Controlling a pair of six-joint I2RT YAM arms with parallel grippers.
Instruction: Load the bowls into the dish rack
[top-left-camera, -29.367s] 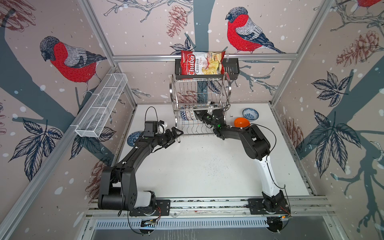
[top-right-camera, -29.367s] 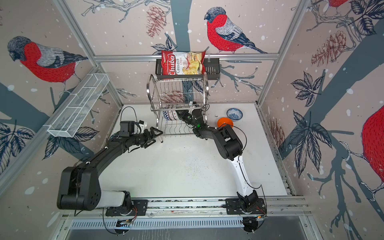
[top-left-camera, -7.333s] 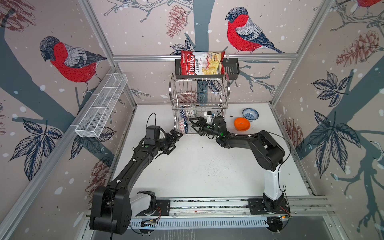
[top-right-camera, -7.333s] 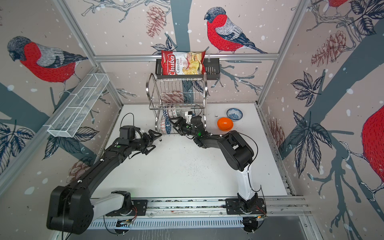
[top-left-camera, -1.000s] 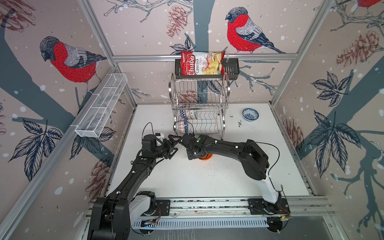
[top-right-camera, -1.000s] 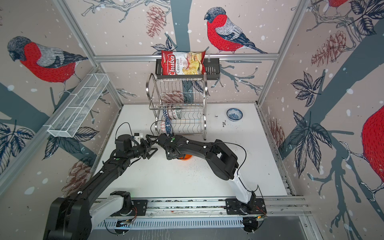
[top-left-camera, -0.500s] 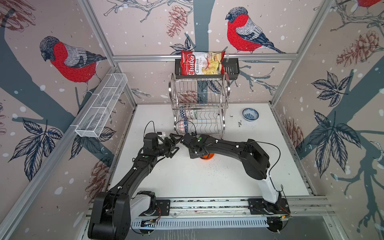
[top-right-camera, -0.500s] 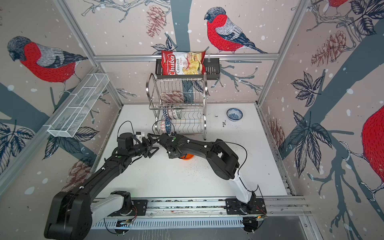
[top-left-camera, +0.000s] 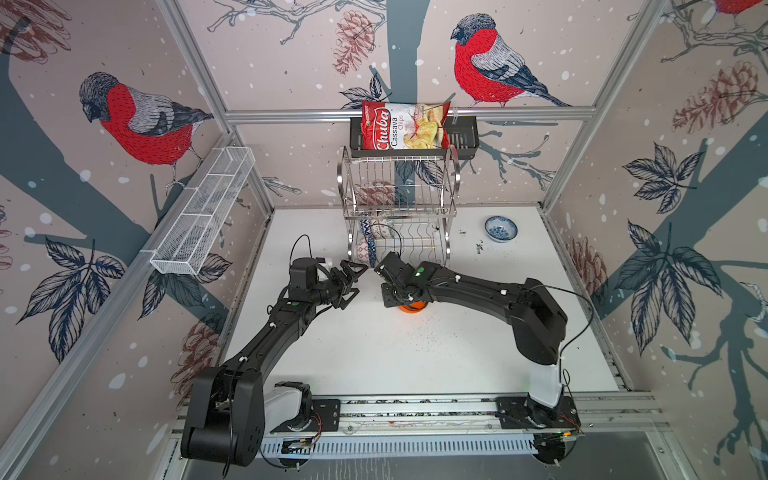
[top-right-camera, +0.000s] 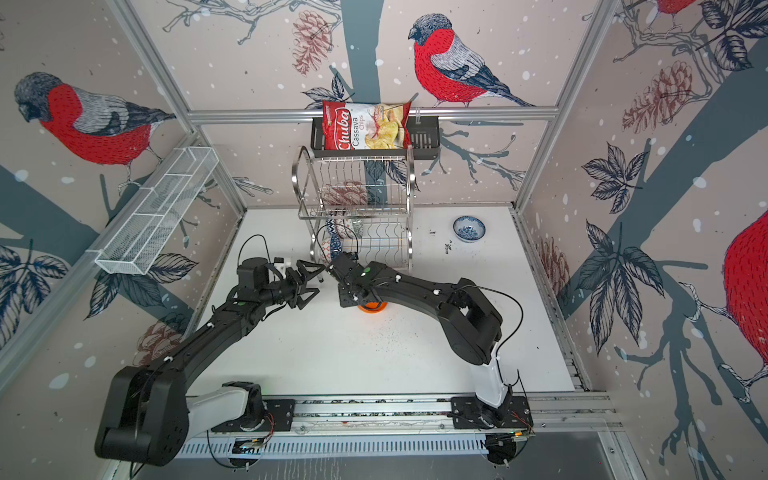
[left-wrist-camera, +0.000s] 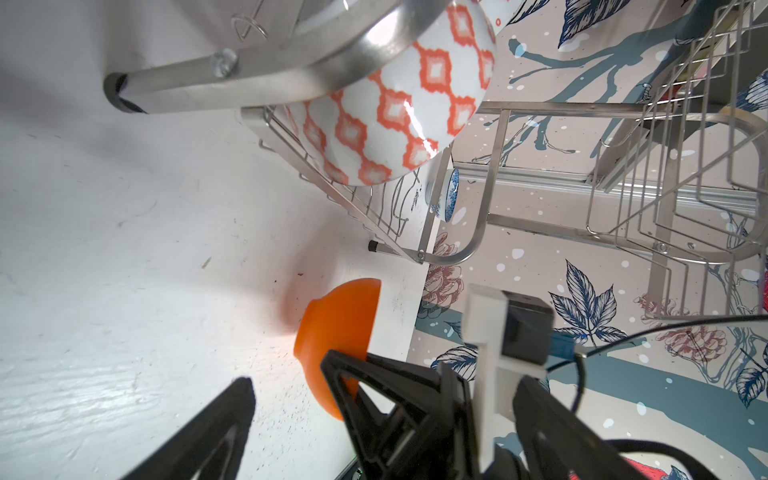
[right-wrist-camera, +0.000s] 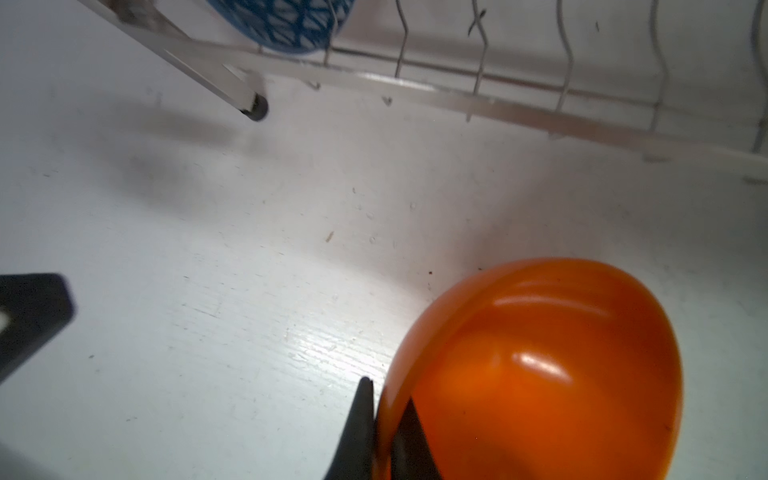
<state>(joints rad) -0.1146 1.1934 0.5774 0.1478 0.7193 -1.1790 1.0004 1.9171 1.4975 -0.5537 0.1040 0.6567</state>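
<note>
A plain orange bowl (right-wrist-camera: 540, 365) is held just above the white table in front of the dish rack (top-left-camera: 399, 195). My right gripper (right-wrist-camera: 380, 399) is shut on its rim, one finger inside and one outside. In both top views the bowl (top-left-camera: 412, 308) (top-right-camera: 372, 307) shows only partly under that gripper. My left gripper (top-left-camera: 358, 279) (left-wrist-camera: 286, 386) stands open to the left of it, holding nothing. An orange-white patterned bowl (left-wrist-camera: 395, 112) and a dark blue geometric bowl (right-wrist-camera: 286, 25) stand in the rack's lower tier. A white-blue floral bowl (top-left-camera: 501, 228) sits on the table at the back right.
A black basket with a chips bag (top-left-camera: 405, 126) hangs on the back wall above the rack. A long white mesh basket (top-left-camera: 203, 216) is fixed to the left wall. The rack's foot (right-wrist-camera: 255, 109) stands close behind the orange bowl.
My right gripper has closed on the orange bowl's rim. My left gripper has barely moved and stays open.
</note>
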